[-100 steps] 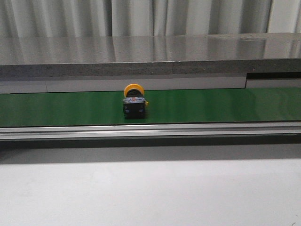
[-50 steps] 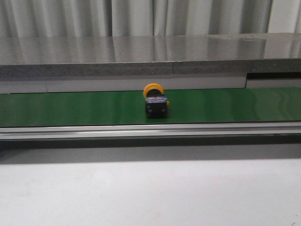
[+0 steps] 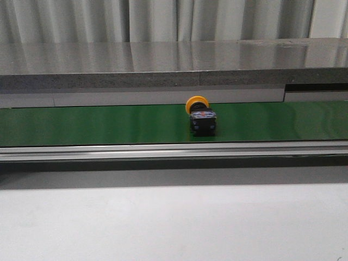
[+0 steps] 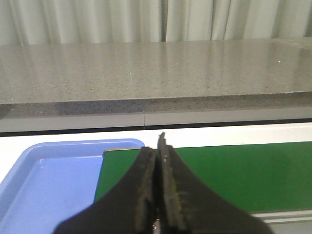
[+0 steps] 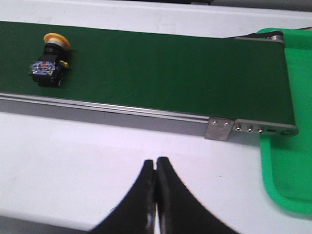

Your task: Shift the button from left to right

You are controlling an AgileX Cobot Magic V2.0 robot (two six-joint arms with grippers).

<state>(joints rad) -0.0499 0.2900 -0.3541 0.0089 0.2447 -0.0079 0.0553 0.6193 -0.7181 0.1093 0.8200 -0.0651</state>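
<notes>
The button (image 3: 201, 118), a yellow-orange cap on a black body with red and blue marks, lies on the green conveyor belt (image 3: 81, 125) a little right of the middle in the front view. It also shows in the right wrist view (image 5: 50, 62), far from my right gripper (image 5: 155, 162), which is shut and empty over the white table. My left gripper (image 4: 159, 146) is shut and empty above the belt's left end. Neither gripper shows in the front view.
A blue tray (image 4: 44, 180) sits at the belt's left end. A green tray (image 5: 287, 161) sits at the belt's right end. A grey stone ledge (image 3: 174, 65) runs behind the belt, and a metal rail (image 3: 174, 149) along its front.
The button has travelled to the right along the belt, from left of the middle to right of it. Neither gripper appears in the earlier frames.
</notes>
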